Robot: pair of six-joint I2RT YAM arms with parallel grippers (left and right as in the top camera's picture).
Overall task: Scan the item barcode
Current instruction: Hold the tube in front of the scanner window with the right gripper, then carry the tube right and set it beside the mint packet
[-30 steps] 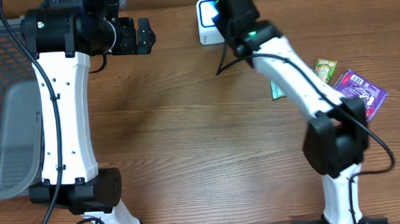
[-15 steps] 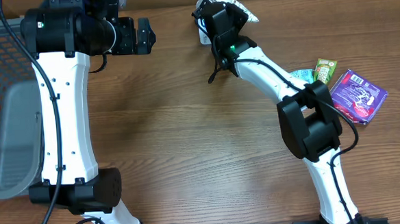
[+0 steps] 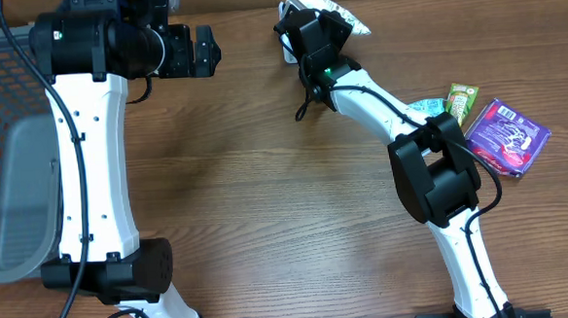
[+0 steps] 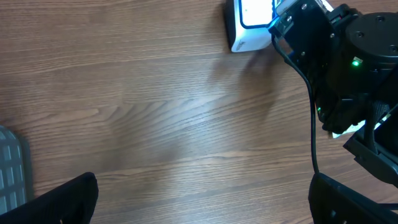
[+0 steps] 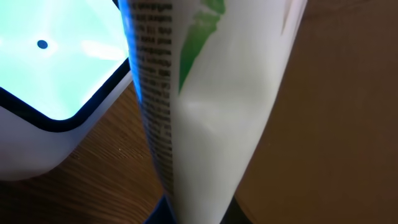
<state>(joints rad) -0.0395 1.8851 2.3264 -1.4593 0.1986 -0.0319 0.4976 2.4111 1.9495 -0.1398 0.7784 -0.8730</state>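
At the far edge of the counter (image 3: 266, 189), the white-and-green packet (image 5: 205, 112) is pinched in the right claw (image 3: 308, 26), upright, just beside the scanner (image 5: 56, 74) and its lit window. Pickup and carry look done. What's left is the read itself: no barcode or confirmation visible. Left claw (image 3: 202, 51) is spread wide, empty, well apart. Purple packet (image 3: 505, 136) and green packet (image 3: 462, 99) lie near the right arm.

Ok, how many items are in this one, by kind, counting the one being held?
Scanner: 1
Held packet, white and green: 1
Loose packets: 3 (green packet, purple packet, pale teal packet, which is partly hidden)
Total: 5
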